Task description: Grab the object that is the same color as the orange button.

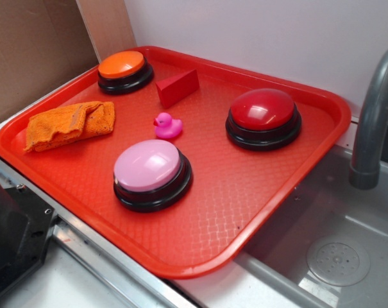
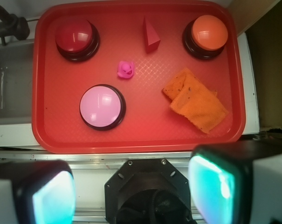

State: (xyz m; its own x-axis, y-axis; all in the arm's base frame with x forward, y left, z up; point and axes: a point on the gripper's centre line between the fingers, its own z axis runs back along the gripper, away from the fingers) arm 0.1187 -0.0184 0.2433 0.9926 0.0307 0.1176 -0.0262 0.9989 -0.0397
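Inside red tray (image 1: pixel 296 221): orange cloth (image 1: pixel 68 124), orange button (image 1: pixel 124 70).

Layout referenced to the duck (image 1: pixel 167 126), near the middle of the tray (image 1: pixel 258 212), exterior view. Wedge block (image 1: pixel 177 86) just behind it. Folded cloth (image 1: pixel 70 124) left of it, near the tray's left rim. One button (image 1: pixel 124 71) behind-left, one (image 1: pixel 264 118) right, one (image 1: pixel 152 174) in front. Sink (image 1: pixel 338 253) and faucet (image 1: pixel 373 115) off the tray, far right. Cloth apparently touches nothing else.
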